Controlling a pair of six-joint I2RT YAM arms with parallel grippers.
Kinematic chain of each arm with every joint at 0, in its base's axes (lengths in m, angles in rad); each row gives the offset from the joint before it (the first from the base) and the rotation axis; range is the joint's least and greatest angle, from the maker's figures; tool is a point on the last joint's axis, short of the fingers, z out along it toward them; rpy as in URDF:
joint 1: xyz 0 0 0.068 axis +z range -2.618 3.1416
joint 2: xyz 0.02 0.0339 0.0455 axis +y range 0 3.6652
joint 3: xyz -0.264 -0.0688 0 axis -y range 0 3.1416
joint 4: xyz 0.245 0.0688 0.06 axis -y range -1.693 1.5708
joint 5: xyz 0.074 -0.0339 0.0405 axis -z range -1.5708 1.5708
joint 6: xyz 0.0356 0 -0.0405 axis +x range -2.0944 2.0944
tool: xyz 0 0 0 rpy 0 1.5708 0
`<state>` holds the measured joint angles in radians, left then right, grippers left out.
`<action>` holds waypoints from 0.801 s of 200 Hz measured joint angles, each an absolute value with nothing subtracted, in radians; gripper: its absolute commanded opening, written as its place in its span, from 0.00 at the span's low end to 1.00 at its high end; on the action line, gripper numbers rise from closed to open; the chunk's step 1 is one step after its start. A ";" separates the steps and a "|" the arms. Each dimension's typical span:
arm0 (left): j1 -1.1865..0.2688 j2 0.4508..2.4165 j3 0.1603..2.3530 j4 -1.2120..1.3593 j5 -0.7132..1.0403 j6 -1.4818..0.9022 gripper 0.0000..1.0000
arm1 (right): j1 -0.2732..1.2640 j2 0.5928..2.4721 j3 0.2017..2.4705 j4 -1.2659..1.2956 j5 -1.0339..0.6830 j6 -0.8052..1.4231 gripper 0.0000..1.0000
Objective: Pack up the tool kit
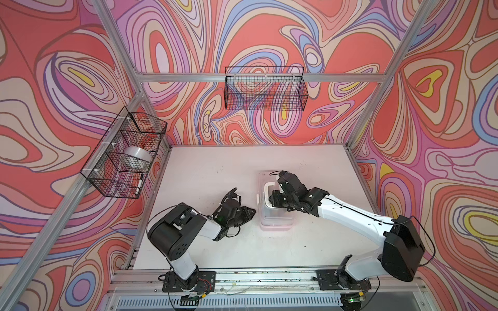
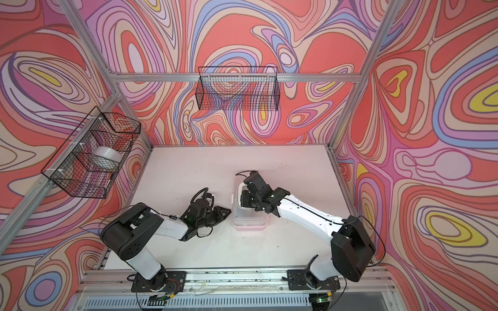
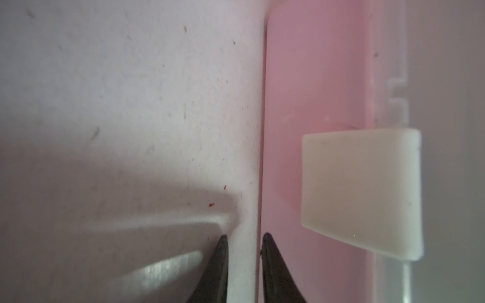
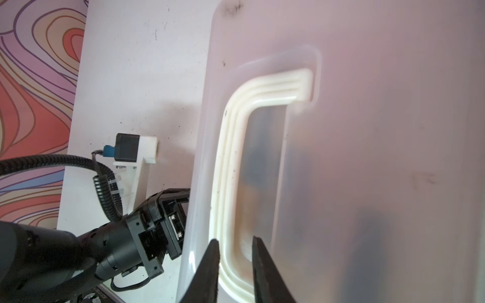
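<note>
Your pink-based rectangular plastic case (image 1: 275, 228) sits lidded on the white bench (image 1: 215, 172), so your right jaws, slightly parted, straddle its white handle (image 4: 233, 157), probably to steady it, while your left jaws, narrowly open and empty, hover beside its white side latch (image 3: 359, 189).

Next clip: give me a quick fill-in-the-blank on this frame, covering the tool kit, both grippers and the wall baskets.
1. On the tool kit, the clear lid is ___.
2. The right gripper has its fingers either side of the kit's white ___.
3. The left gripper, beside the kit, holds ___.
4. The white bowl sits in the wire basket on the ___ wall.

Missing words: closed; handle; nothing; left.
</note>
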<state>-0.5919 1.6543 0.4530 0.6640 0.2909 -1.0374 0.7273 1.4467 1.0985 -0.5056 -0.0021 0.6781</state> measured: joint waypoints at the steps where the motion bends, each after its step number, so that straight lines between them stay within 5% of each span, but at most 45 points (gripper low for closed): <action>1: -0.591 1.652 0.456 0.655 0.289 -1.036 0.25 | 0.727 1.446 1.101 -0.508 -0.002 0.677 0.25; 41: -0.537 1.600 0.648 0.298 0.248 -0.918 0.25 | 0.604 1.374 1.205 -0.611 0.045 0.628 0.25; 95: -0.536 1.673 0.833 0.155 0.274 -0.838 0.24 | 0.336 1.354 1.132 -0.645 0.032 0.572 0.22; 160: -0.550 1.695 0.886 0.065 0.295 -0.809 0.22 | 0.291 1.513 1.003 -0.543 -0.089 0.543 0.16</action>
<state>-0.5495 1.6955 0.8860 0.0650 0.2951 -0.8093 0.2913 1.5127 1.0035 -0.5434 -0.0887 0.5426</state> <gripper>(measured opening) 0.227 0.161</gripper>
